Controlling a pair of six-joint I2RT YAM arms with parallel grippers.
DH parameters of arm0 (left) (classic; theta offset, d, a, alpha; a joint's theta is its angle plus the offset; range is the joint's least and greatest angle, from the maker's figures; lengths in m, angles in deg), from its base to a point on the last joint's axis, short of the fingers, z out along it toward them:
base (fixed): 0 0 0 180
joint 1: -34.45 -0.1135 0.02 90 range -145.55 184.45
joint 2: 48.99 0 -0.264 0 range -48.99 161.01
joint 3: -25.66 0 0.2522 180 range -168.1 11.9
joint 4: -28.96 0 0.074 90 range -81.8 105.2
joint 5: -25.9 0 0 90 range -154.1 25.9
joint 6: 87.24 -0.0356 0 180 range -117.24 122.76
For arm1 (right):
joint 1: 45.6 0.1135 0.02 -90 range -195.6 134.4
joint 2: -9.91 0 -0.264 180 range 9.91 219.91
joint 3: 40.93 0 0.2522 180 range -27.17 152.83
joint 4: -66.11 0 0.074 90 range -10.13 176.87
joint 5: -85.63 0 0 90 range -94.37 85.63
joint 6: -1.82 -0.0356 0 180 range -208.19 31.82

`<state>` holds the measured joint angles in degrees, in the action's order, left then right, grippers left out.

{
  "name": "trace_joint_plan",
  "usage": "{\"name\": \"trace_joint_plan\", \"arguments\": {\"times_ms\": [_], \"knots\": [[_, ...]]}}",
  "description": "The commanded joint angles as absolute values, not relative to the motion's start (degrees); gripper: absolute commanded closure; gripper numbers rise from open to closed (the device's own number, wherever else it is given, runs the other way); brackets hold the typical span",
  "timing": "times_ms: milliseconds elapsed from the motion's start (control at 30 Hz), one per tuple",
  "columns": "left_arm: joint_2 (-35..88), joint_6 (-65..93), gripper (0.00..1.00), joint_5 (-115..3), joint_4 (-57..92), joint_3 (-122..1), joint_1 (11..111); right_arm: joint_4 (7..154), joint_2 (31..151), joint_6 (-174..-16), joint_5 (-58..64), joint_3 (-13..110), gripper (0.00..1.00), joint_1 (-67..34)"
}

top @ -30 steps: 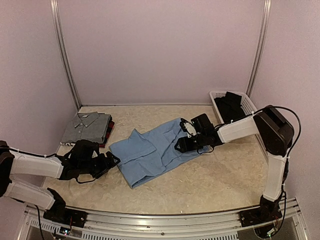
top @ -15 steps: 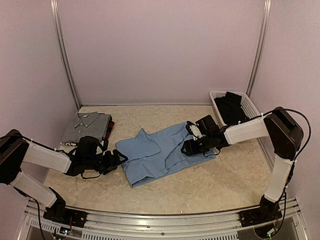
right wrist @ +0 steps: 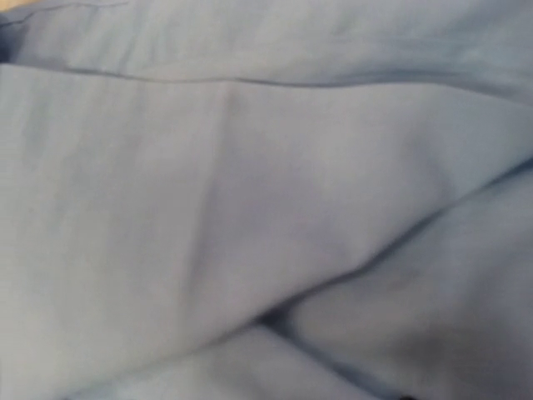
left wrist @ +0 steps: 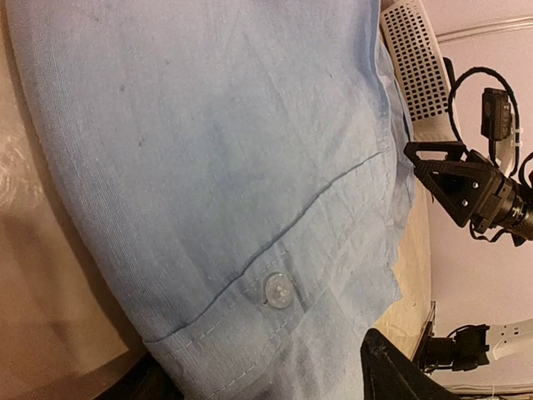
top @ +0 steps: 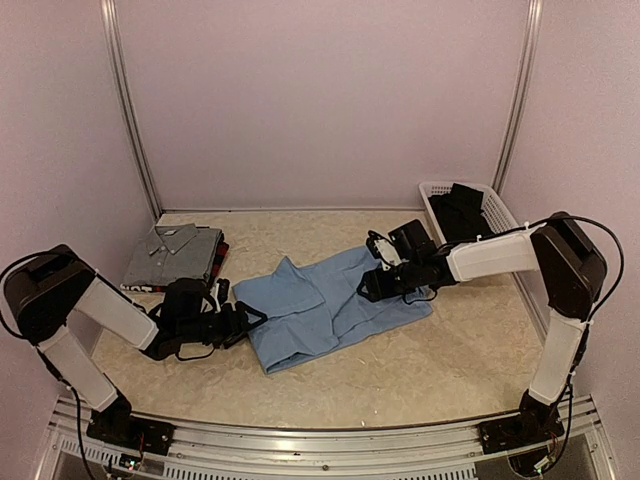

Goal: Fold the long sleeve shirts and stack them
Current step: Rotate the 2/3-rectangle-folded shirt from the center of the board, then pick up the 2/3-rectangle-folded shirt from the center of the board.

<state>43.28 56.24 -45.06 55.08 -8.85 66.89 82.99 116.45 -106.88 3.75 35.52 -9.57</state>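
Light blue shirt [top: 320,310] lies part-folded near the basket [top: 500,210]. Well away from the basket, the grey shirt [top: 172,252] sits folded on the plaid shirt [top: 221,255]. My left gripper [top: 245,320] and right gripper [top: 372,285] are at the blue cloth's edges; neither is clenched.

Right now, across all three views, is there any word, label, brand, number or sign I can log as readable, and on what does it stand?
No text can be read in any view.
On the light blue shirt: plain cloth, and no lettering shows on its button.
On the grey shirt: no tag or print shows.
On the white mesh basket: no print shows.
Right wrist view: only blurred blue cloth.
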Motion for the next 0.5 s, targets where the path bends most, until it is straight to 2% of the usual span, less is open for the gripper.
{"name": "trace_joint_plan", "arguments": {"times_ms": [0, 233, 467], "knots": [[47.5, 58.9, 0.32, -45.6, 56.4, -7.1, 68.9, 81.2, 116.4, -105.8, 5.1, 36.0, 0.37, -7.3], [46.5, 59.2, 0.40, -48.8, 56.4, -6.7, 69.9, 80.9, 118.5, -103.5, 6.7, 40.3, 0.37, -1.7], [43.3, 58.4, 0.41, -51.5, 55.2, -5.5, 70.1, 82.0, 123.2, -101.8, 7.8, 46.0, 0.38, 3.5]]}}
